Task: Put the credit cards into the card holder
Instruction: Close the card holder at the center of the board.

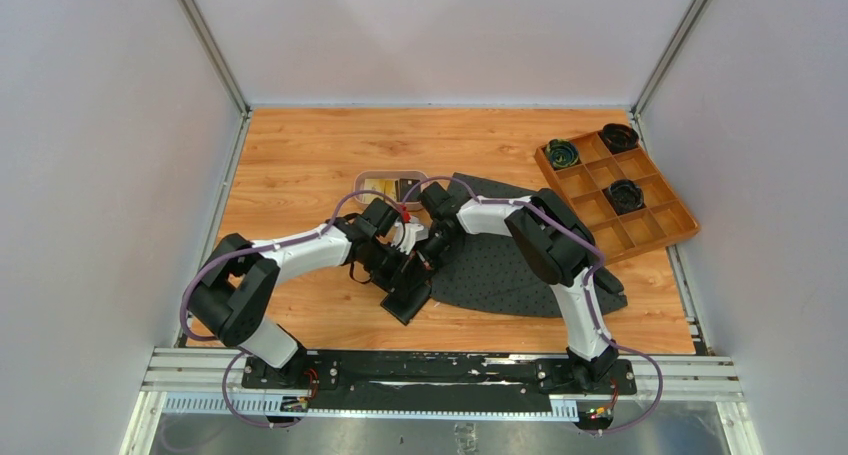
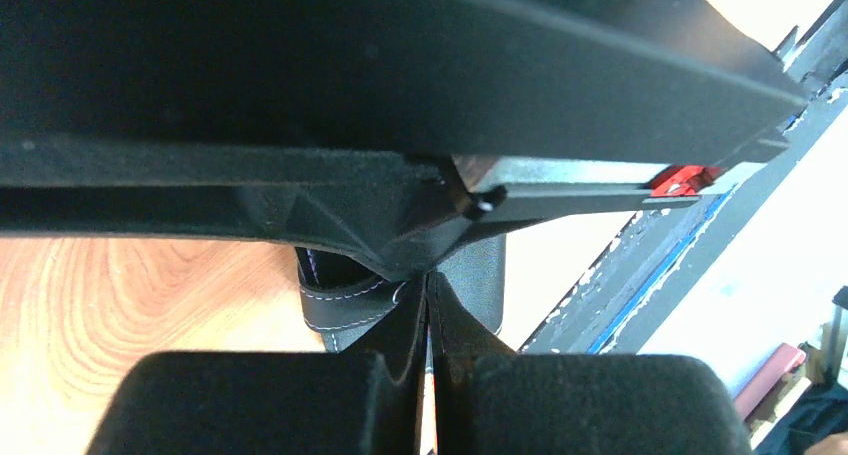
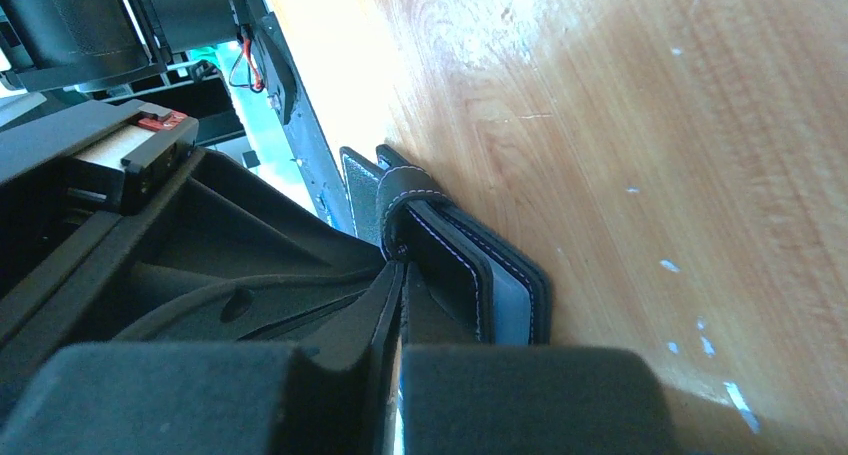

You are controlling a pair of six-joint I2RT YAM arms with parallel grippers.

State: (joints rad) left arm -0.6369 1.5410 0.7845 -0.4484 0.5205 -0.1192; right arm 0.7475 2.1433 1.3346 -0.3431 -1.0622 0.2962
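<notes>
The black card holder (image 1: 408,303) sits just off the left tip of the dark mat, below both grippers. My left gripper (image 1: 398,275) and right gripper (image 1: 428,260) meet over its upper edge. In the left wrist view my gripper (image 2: 428,285) is shut, its tips pinched on the holder (image 2: 345,300) beside the stitched snap tab. In the right wrist view my gripper (image 3: 402,275) is shut at the holder (image 3: 455,260) next to the tab. A pale blue-grey card (image 3: 512,295) shows between the holder's layers. Gold cards (image 1: 380,186) and a black card (image 1: 408,187) lie in the pinkish tray.
The pinkish tray (image 1: 372,178) stands behind the grippers. A dark perforated mat (image 1: 500,265) lies under the right arm. An orange-brown compartmented box (image 1: 620,237) at the right holds three black round items (image 1: 625,195). White walls enclose the wooden table.
</notes>
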